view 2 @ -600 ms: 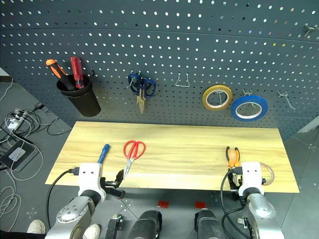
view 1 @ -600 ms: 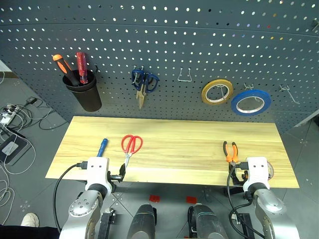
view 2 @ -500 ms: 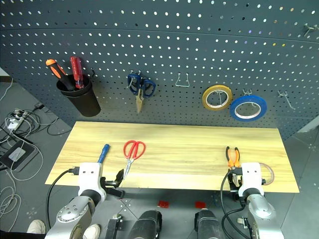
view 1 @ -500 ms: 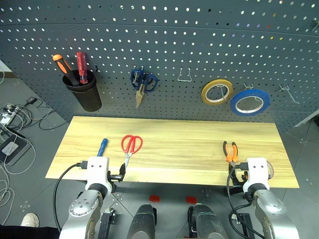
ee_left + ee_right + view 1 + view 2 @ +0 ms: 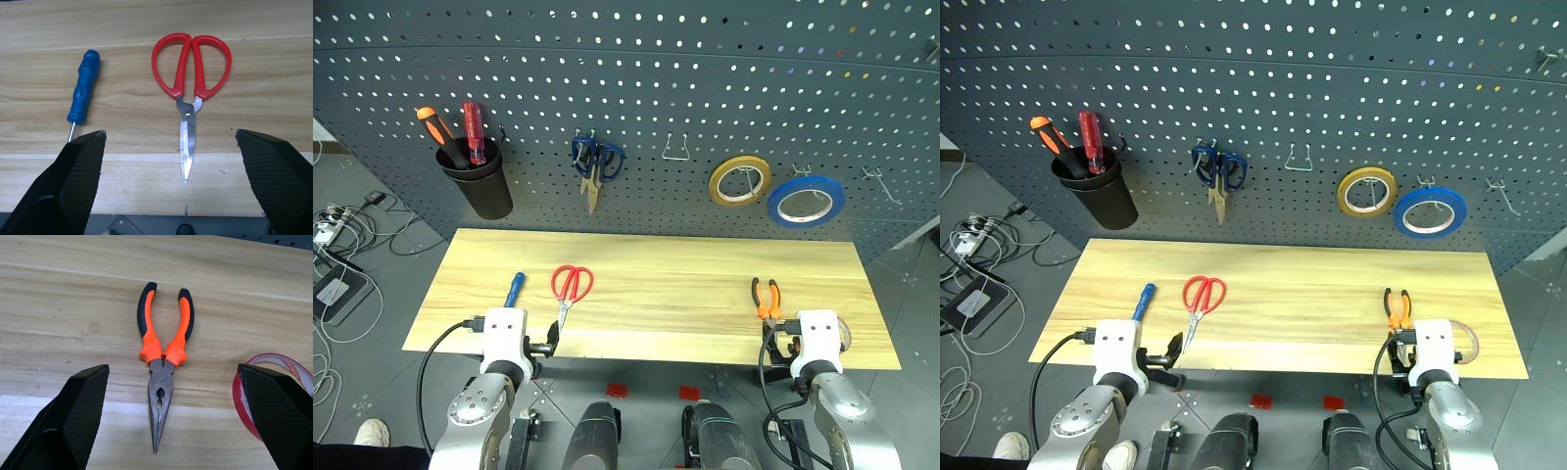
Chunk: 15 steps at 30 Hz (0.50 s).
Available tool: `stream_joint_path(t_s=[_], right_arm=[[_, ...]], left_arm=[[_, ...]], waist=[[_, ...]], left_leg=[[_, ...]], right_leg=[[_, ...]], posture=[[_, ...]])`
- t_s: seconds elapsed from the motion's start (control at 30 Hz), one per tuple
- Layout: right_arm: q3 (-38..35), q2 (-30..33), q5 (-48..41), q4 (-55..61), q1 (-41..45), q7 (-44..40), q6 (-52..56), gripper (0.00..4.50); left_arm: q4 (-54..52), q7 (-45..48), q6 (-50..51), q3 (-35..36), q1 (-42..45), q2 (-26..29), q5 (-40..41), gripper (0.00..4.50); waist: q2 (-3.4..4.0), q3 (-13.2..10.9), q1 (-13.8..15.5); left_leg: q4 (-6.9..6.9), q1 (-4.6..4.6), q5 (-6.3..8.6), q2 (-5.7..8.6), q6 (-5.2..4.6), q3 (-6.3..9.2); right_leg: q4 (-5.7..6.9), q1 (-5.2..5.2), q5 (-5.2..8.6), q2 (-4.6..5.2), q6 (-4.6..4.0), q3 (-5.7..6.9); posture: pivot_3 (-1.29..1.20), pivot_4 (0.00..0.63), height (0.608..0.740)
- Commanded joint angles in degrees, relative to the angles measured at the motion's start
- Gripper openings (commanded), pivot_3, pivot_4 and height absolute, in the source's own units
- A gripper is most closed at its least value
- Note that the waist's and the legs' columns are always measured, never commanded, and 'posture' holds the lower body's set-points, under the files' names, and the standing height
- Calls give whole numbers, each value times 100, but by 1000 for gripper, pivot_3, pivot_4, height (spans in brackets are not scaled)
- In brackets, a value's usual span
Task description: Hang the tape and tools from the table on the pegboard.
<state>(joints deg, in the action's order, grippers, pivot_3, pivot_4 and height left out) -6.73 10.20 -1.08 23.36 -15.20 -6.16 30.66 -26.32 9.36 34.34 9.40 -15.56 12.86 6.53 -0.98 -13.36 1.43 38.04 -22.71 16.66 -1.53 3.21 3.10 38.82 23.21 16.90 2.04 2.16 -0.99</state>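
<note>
On the light wood table (image 5: pixel 656 259) lie the red-handled scissors (image 5: pixel 572 284), handles toward the pegboard (image 5: pixel 656 69), and beside them the blue-handled screwdriver (image 5: pixel 514 289). The orange-and-black pliers (image 5: pixel 766 296) lie toward the right end, jaws pointing at the near edge. The red tape (image 5: pixel 266 382) lies flat beside the pliers, partly hidden by a finger. My left gripper (image 5: pixel 168 134) hovers open over the near edge, its fingers straddling the scissors. My right gripper (image 5: pixel 172 367) is open too, straddling the pliers. Neither holds anything.
On the pegboard hang a black cup (image 5: pixel 480 181) with orange and red screwdrivers, blue-handled scissors (image 5: pixel 595 162), a yellow tape roll (image 5: pixel 740 180) and a blue tape roll (image 5: pixel 806 201). Bare metal hooks (image 5: pixel 675 148) sit between them and at the far right. Cables lie on the floor at left.
The blue-handled scissors hanging on the pegboard sway slightly. Both arms and the things on the table have stayed put.
</note>
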Motion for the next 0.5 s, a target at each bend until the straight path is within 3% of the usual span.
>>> stream_joint_path(t_s=[0.03, 0.5], right_arm=[[-50, 14, -8, 120, -55, 18, -16, 4500], [-138, 169, -32, 128, -35, -87, 34, 4500]], left_arm=[[-136, -31, -95, 47, -20, 13, -8, 4476], [-102, 204, -158, -98, 116, 233, -34, 4476]], waist=[[0, 0, 0], [1, -10, -1]], left_leg=[[0, 0, 0, 0, 0, 0], [0, 0, 0, 0, 0, 0]], right_leg=[[0, 0, 0, 0, 0, 0], [0, 0, 0, 0, 0, 0]], posture=[[149, 244, 740], [134, 269, 740]])
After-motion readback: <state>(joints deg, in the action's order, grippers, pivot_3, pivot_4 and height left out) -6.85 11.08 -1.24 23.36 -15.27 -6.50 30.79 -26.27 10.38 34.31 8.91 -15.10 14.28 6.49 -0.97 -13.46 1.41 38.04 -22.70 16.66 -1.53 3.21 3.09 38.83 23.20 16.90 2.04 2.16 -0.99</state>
